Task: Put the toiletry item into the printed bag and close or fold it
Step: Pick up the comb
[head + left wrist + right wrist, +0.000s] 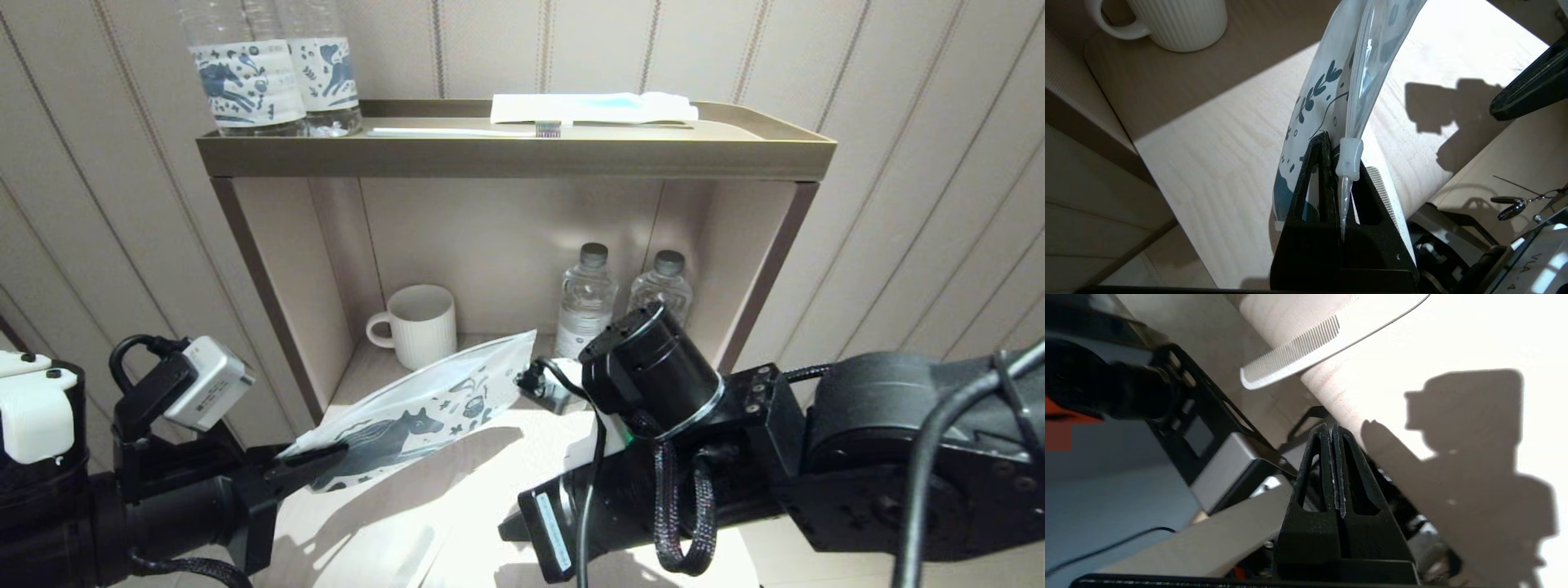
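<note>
Comb (1294,355) lies flat on the pale wooden counter (490,498), its toothed end jutting past the near edge, outside the pouch. Above that edge the right gripper (1334,430) hangs with fingers pressed together, holding nothing. On the robot's left, the left gripper (1333,151) is clamped on the zip end of the printed bag (424,420), which is held off the counter, slanting up toward the shelf. Behind stand a ribbed white mug (418,325) and two water bottles (586,298); on the shelf top rest a toothbrush (465,131) and a wrapped packet (592,108).
</note>
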{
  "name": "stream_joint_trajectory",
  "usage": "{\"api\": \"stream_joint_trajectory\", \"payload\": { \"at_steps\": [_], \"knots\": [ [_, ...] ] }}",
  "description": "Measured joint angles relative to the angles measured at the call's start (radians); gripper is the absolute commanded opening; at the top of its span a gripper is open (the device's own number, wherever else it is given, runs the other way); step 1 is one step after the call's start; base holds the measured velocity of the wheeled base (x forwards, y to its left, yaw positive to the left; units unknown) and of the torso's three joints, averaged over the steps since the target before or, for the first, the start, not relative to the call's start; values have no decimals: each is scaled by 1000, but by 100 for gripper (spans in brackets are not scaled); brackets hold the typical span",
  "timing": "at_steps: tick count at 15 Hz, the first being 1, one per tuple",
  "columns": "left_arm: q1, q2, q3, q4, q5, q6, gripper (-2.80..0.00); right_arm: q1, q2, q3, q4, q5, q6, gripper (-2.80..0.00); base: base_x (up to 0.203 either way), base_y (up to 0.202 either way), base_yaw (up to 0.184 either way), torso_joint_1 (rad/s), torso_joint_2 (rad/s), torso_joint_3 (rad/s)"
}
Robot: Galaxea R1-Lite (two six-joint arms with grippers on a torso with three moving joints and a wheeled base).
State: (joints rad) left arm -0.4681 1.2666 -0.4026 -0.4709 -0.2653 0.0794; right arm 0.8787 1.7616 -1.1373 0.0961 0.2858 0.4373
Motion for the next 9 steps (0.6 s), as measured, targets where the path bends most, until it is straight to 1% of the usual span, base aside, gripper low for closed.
{"api": "stream_joint_trajectory", "payload": {
  "at_steps": [1,2,4,7,8,9],
  "knots": [
    [-2,1,0,0,0,0,-280,0,-6,-3,-1,13,54,-280,0,0,0,0,0,0],
    [-4,1,0,0,0,0,-280,10,-8,-2,-2,37,83,-280,0,0,0,0,0,0],
    [-7,3,1,0,0,0,-280,46,12,5,-1,64,89,-280,0,0,0,0,0,0],
    [-9,8,2,0,0,0,-280,118,55,18,24,67,91,-280,0,0,0,0,0,0],
    [-9,9,3,1,0,0,-280,139,64,19,51,67,90,-239,0,0,0,0,0,0],
    [-9,10,3,1,0,0,-280,150,72,21,70,67,88,0,0,0,0,0,0,0]
  ]
}}
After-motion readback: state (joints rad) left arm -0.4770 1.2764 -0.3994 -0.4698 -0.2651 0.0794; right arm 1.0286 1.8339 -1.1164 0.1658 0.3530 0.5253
